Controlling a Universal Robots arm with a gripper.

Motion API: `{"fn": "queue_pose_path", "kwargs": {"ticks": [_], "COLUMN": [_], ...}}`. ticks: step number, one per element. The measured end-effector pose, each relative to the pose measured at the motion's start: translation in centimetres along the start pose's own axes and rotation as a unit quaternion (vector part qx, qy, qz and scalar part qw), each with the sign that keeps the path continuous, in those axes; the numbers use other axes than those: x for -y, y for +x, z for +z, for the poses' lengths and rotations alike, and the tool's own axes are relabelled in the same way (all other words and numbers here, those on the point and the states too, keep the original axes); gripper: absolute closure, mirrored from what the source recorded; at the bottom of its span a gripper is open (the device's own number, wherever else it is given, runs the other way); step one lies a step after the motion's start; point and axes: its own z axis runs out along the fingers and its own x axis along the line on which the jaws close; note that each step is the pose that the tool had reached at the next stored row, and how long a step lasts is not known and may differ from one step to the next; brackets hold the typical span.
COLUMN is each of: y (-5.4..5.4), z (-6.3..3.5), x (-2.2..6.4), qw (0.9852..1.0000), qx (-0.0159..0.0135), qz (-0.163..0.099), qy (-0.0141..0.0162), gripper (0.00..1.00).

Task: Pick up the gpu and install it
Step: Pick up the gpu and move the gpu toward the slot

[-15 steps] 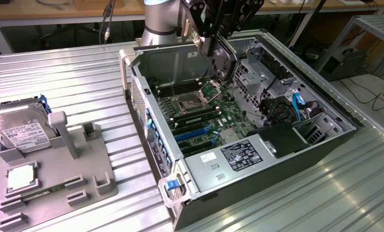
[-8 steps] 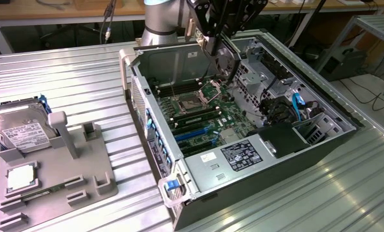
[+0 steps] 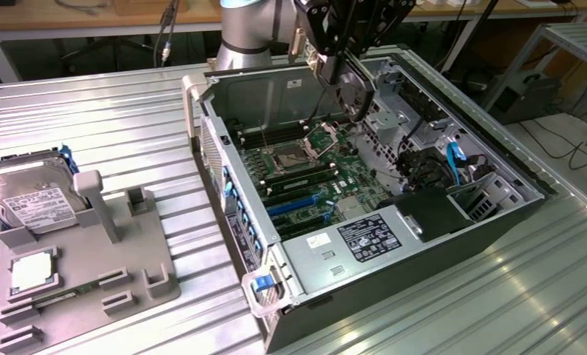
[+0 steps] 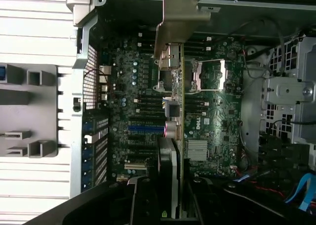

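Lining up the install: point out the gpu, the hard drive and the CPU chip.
gpu [image 3: 354, 92], exterior view, black cooler face.
hard drive [image 3: 32, 201], exterior view, white label.
CPU chip [image 3: 32, 272], exterior view, silver top.

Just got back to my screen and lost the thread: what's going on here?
The robot's hand is gripping the gpu and holding it upright above the open computer case, over the motherboard. It is not seated in a slot yet. On the exterior view's left, the hard drive and CPU chip sit in the gray holder.
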Motion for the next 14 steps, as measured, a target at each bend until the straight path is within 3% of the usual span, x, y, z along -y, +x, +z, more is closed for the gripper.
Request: {"fn": "queue_pose_path", "kwargs": {"ticks": [14], "y": [-1.9], "z": [0.05], "x": [0.08], "qw": [1.0000], "qx": [0.0000], "qz": [0.000], "qy": [0.0000], "gripper": [0.72]}}
